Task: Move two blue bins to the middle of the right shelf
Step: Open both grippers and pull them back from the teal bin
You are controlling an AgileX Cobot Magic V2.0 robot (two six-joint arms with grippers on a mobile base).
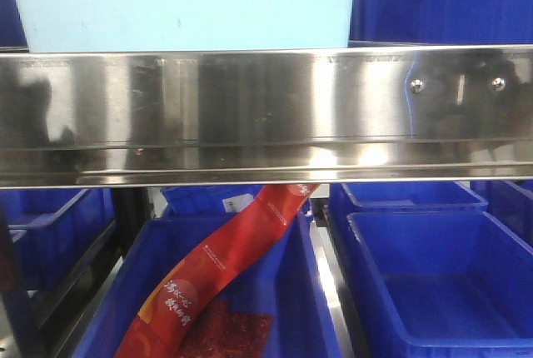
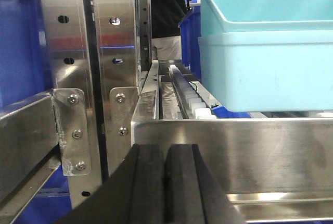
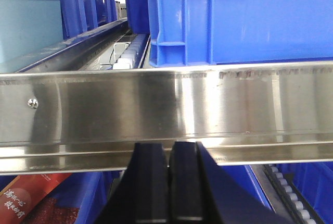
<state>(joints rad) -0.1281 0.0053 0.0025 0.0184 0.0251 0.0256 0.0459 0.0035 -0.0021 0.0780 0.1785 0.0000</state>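
Note:
A light blue bin (image 1: 183,4) stands on the steel shelf at upper left; it also shows in the left wrist view (image 2: 265,47). A dark blue bin (image 1: 441,0) stands to its right on the same shelf, and fills the top of the right wrist view (image 3: 239,15). My left gripper (image 2: 165,151) is shut and empty, facing the shelf's front rail (image 2: 234,151). My right gripper (image 3: 168,148) is shut and empty, just below the rail (image 3: 166,104) under the dark blue bin. Neither gripper shows in the front view.
The wide steel rail (image 1: 266,112) crosses the front view. Below it are blue bins: one (image 1: 304,291) holding a red snack bag (image 1: 225,266), an empty one (image 1: 441,283) at right, others at left (image 1: 50,225). Steel uprights (image 2: 112,78) stand left of the shelf.

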